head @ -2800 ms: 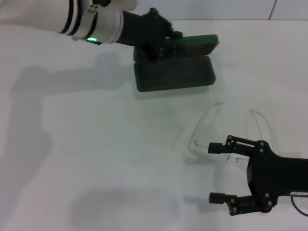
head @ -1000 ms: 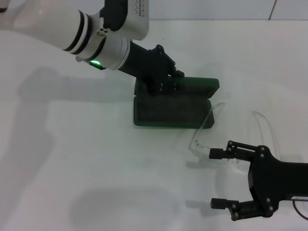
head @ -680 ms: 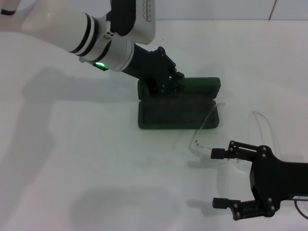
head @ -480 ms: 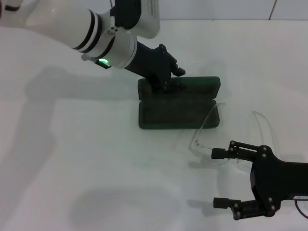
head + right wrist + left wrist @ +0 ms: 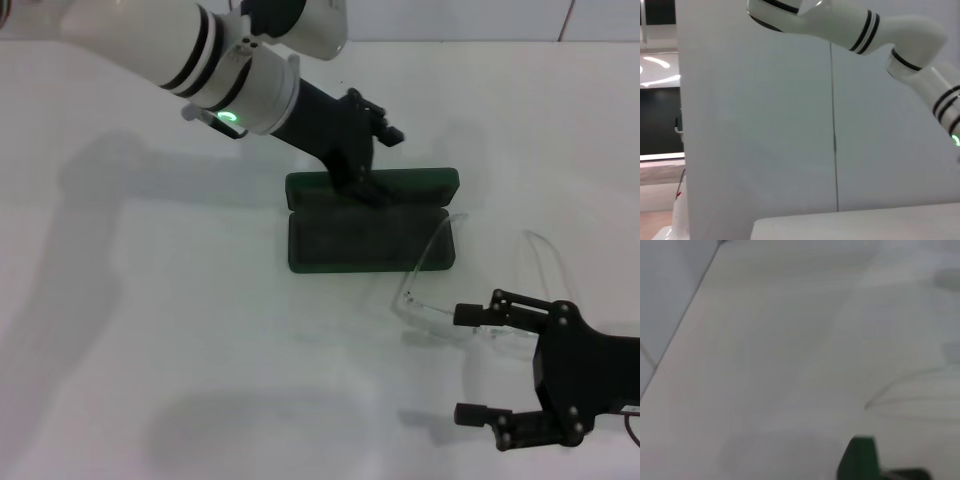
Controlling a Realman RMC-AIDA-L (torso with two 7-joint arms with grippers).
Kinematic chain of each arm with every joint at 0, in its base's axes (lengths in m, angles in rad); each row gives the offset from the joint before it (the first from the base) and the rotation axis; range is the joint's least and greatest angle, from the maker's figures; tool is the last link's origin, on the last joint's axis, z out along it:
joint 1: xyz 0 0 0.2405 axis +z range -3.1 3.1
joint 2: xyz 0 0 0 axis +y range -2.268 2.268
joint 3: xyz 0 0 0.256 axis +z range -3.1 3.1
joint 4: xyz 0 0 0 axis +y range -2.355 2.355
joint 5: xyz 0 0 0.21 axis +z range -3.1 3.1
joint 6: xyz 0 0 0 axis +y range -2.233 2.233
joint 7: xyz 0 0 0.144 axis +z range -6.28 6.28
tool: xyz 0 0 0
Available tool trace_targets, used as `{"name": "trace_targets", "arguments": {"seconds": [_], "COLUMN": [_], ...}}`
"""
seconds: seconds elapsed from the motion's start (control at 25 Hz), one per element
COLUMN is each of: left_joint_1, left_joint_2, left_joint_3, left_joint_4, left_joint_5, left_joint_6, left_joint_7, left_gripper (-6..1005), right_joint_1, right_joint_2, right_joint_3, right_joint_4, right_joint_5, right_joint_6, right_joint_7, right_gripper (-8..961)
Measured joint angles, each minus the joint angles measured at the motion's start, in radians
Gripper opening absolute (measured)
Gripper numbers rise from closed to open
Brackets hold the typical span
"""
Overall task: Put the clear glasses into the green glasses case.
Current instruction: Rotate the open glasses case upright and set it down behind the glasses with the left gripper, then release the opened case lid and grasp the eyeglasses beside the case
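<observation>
Case: the green glasses case lies open on the white bench, lid back toward 12 o'clock, dark-lined tray facing up. Over the last few seconds it has been dragged from farther back toward the glasses and has now stopped moving.

Left gripper: the left gripper is still at the lid's back rim. It seems to carry nothing; whether its fingers are spread or pressed together I cannot tell from here.

Glasses: the clear glasses rest on the bench at about 4 o'clock from the case, arms pointing toward 12. The tip of the nearer arm now overlaps the tray's right corner, where earlier it lay well apart.

Right gripper: the right gripper hovers at 5 o'clock, fingers spread wide, the upper one just beside the front bar of the glasses — not closed on them. It has barely shifted.

Left wrist view: only a corner of the green case and a faint glasses arm show.

Meaning: the case looks placed and released, so the next step is probably the right gripper's pick — nothing is in the case yet.
</observation>
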Motion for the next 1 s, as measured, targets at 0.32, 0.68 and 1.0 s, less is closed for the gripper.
{"name": "trace_targets", "arguments": {"seconds": [0.32,0.68,1.0], "left_joint_1": [0.009,0.172,0.594], "left_joint_2": [0.001,0.002,0.001], "left_joint_3": [-0.001,-0.001,-0.002], "left_joint_4": [-0.022,-0.175,-0.136], "left_joint_5": [-0.051,-0.476,-0.989], "left_joint_6": [0.101,0.562,0.655], "left_joint_7": [0.003,0.072,0.236], "left_gripper": [808,847,845], "right_joint_1": [-0.001,0.056,0.070], "right_joint_2": [-0.001,-0.064,-0.054], "right_joint_3": [0.012,0.018,0.123], "right_joint_4": [0.001,-0.143,-0.478], "right_joint_5": [0.000,-0.038,-0.329], "right_joint_6": [0.002,-0.019,-0.011], "right_joint_7": [0.003,0.343,0.681], "right_gripper": [842,842,841]}}
